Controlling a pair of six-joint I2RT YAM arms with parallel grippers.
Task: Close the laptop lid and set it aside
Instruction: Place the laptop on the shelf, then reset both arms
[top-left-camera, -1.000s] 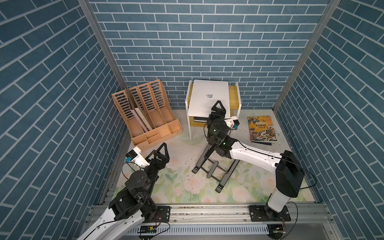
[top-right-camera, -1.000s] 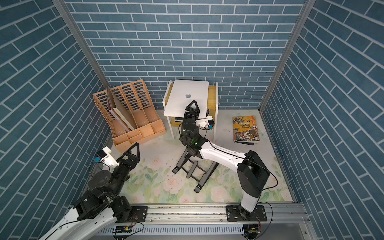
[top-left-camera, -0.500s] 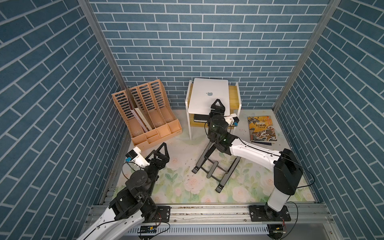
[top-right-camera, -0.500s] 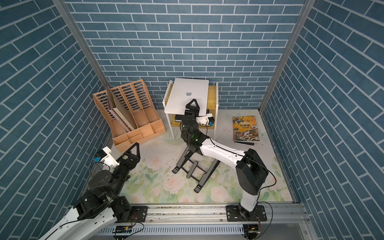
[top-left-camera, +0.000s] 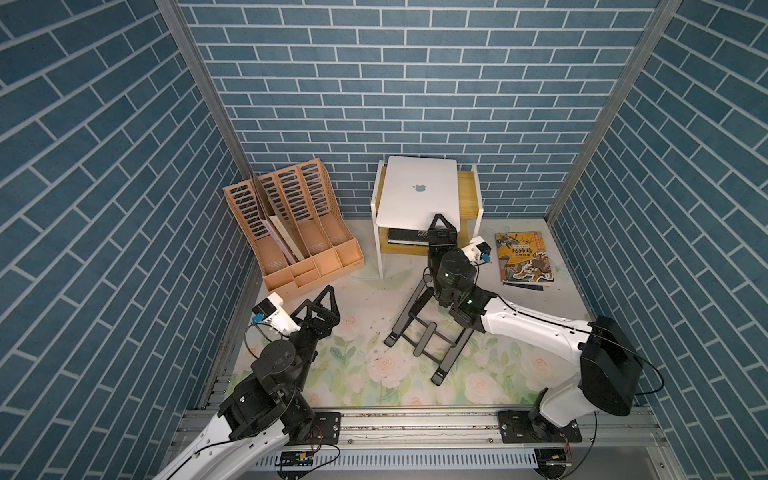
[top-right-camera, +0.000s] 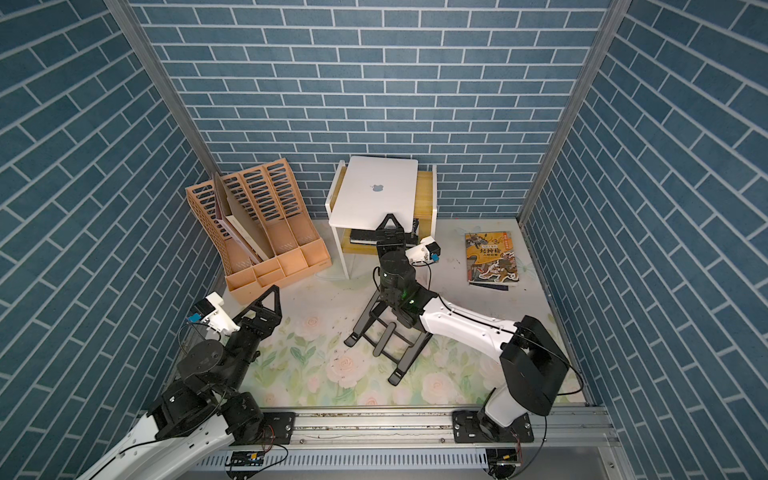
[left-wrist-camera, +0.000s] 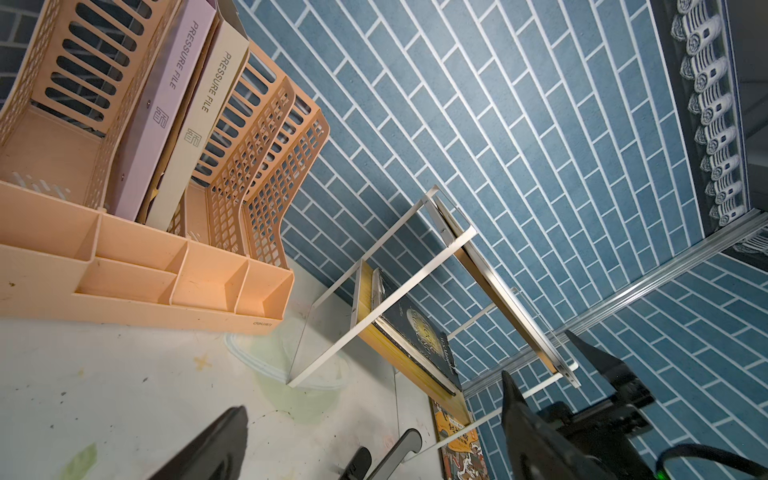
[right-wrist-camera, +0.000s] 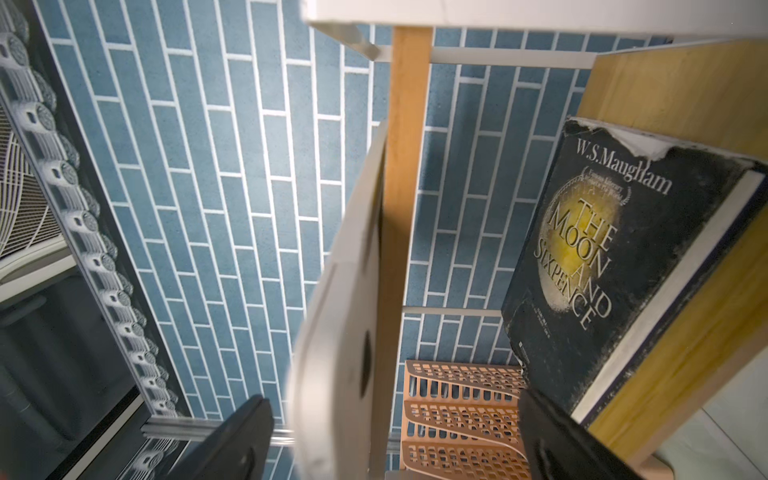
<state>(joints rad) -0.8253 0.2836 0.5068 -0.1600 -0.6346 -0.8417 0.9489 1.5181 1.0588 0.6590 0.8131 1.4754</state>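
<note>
Already the thin silver-white laptop lies shut, logo up, on the white-framed wooden shelf at the back wall. Closing looks done, setting aside nearly so. The right arm has its jaws wide apart astride the laptop's front edge, clamping nothing. The left arm, well away, has jaws apart and empty.

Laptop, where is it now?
In both top views the laptop lies closed on the white shelf at the back wall, right of the file rack, right claw at its front edge.

Left claw gapes low; right claw gapes, arm outstretched.
</note>
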